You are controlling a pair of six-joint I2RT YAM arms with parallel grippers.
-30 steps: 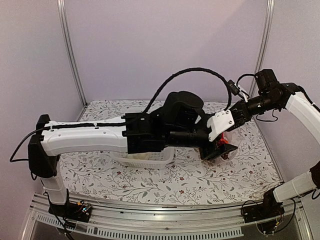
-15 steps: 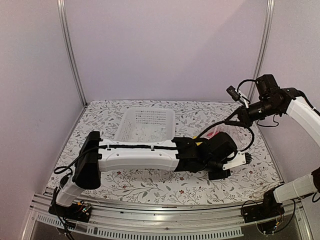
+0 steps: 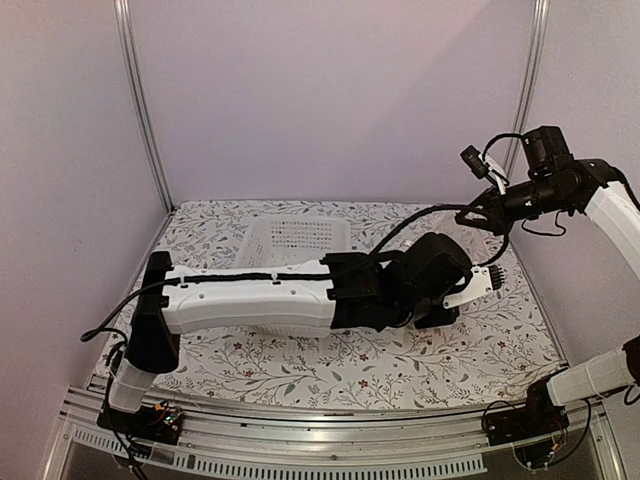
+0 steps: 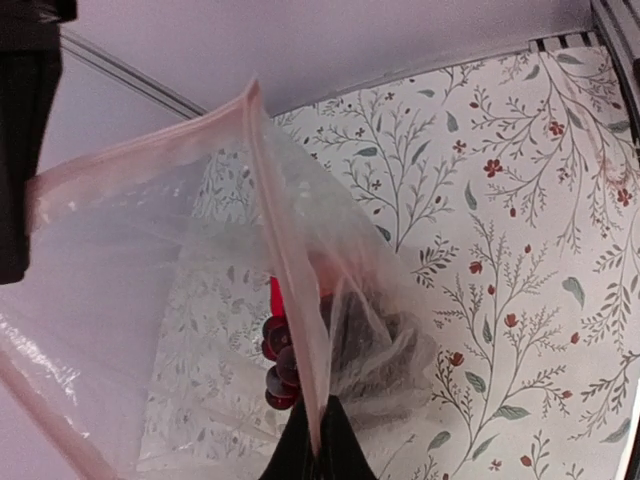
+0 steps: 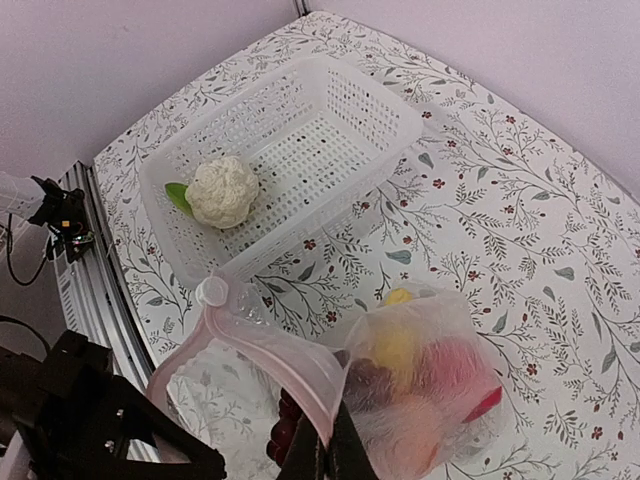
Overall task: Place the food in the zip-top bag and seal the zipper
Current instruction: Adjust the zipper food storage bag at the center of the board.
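The zip-top bag [image 5: 440,385] hangs clear and crinkly over the table, with yellow [image 5: 396,345], red [image 5: 482,404] and dark purple grape [image 4: 279,361] food inside. Its pinkish zipper [image 4: 285,270] runs up from my left gripper [image 4: 318,433], which is shut on that mouth edge. My right gripper [image 5: 328,440] is shut on the same zipper [image 5: 275,350] further along. A white cauliflower [image 5: 222,190] lies in the basket. In the top view my left arm hides the bag; the right gripper [image 3: 480,213] is raised above it.
The white lattice basket [image 5: 345,150] stands on the floral table cloth [image 4: 500,250] to the left of the bag. My left arm [image 3: 260,300] stretches across the table in front of the basket [image 3: 290,238]. Frame posts and walls close in the back and sides.
My left arm came down beside the bag, and its gripper closed on the zipper edge. The right gripper lifted slightly, still shut on the bag.
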